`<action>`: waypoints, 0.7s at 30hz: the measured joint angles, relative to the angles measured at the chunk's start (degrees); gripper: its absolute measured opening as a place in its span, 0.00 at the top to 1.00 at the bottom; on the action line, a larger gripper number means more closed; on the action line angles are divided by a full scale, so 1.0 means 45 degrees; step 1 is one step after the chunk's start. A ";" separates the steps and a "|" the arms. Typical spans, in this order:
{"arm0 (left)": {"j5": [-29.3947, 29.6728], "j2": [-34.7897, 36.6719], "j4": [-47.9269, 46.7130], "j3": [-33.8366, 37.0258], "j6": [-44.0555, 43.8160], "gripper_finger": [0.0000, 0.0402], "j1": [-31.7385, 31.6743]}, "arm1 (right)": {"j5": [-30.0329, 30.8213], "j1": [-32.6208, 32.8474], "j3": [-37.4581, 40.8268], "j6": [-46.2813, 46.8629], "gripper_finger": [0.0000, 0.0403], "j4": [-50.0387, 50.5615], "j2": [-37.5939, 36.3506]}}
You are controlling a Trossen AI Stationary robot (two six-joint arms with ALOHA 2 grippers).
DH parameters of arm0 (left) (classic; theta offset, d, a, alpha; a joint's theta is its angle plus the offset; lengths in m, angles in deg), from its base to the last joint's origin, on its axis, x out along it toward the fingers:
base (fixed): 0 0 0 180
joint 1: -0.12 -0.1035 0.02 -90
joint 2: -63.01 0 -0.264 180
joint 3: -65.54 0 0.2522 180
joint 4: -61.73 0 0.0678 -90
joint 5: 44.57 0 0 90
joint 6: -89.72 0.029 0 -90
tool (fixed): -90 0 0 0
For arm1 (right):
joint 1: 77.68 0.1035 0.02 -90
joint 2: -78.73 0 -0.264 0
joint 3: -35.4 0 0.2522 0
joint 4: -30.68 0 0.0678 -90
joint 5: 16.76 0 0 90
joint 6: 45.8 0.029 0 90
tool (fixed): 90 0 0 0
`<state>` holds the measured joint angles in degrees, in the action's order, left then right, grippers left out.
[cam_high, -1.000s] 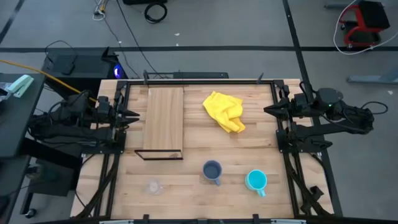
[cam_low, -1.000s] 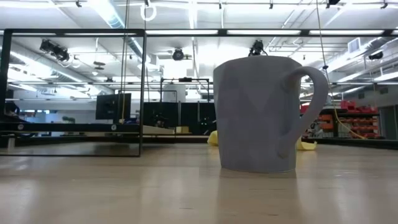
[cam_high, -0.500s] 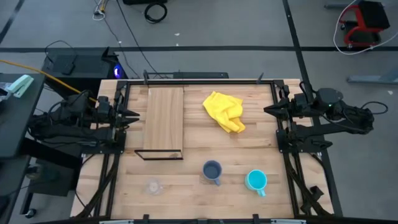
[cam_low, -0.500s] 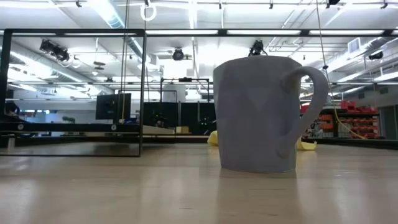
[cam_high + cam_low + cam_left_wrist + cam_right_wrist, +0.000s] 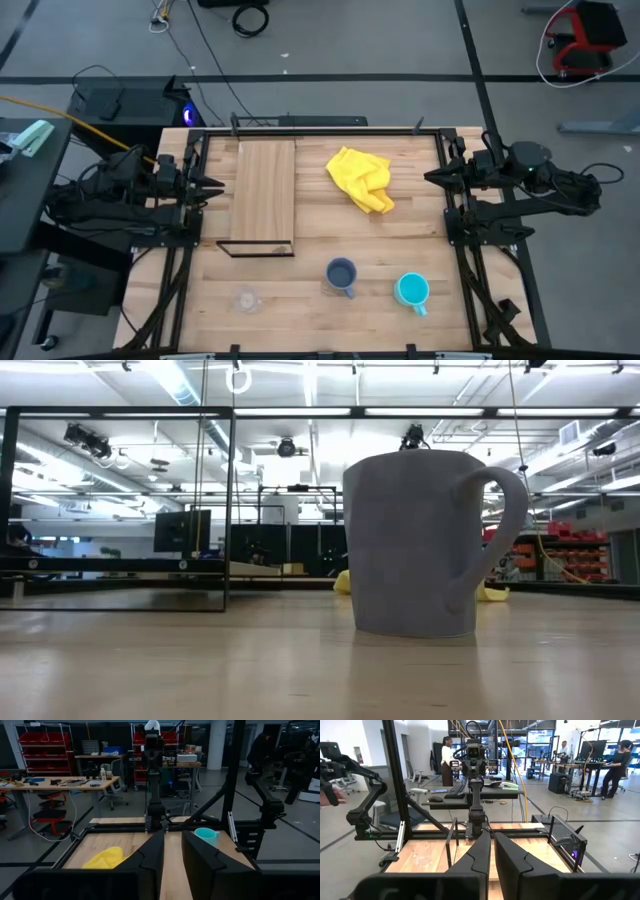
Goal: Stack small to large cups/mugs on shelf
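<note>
The shelf, a light-wood plank with a thin black frame at its near end, stands upright at the far left. The dark blue-grey mug stands upright near the front edge and fills the low view. The cyan mug stands upright to its right. The tiny clear glass cup stands at the near left. My left gripper waits at the table's left edge beside the shelf, slightly open and empty. My right gripper waits at the right edge, shut and empty.
A crumpled yellow cloth lies on the table right of the shelf. Black frame rails run along the table's edges. People stand in the room beyond the table in the right wrist view.
</note>
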<state>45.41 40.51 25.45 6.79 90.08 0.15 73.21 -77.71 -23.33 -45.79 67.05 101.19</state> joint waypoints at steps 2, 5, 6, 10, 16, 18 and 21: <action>-0.0001 0.0000 0.0033 0.0000 -0.0029 0.82 0.0000 | -0.0001 0.0000 0.0000 0.0002 0.92 -0.0001 0.0000; -0.0002 0.0000 0.0342 -0.0004 -0.0029 0.83 0.0000 | 0.0000 0.0000 0.0000 0.0002 0.92 0.0000 0.0000; 0.0000 0.0000 0.0492 -0.0005 -0.0029 0.83 -0.0002 | 0.0000 0.0000 0.0005 0.0000 0.92 -0.0004 0.0000; -0.0002 0.0000 0.1600 -0.0005 -0.0133 0.82 0.0000 | 0.0000 0.0000 0.0000 0.0000 0.92 -0.0001 0.0000; -0.0007 0.0005 0.3715 -0.0015 -0.3050 0.80 -0.0004 | 0.0000 0.0000 0.0005 0.0058 0.92 -0.0023 0.0024; -0.0007 0.0005 0.4211 -0.0016 -0.3408 0.80 0.0000 | -0.0005 0.0003 0.0010 0.0834 0.92 -0.0261 0.0070; -0.0012 0.0007 0.4986 -0.0015 -0.3473 0.81 0.0000 | 0.0000 0.0015 0.0015 0.3438 0.92 -0.1026 0.0203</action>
<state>45.35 40.54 47.88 6.72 74.45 0.15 73.21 -77.65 -23.26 -30.32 62.43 102.10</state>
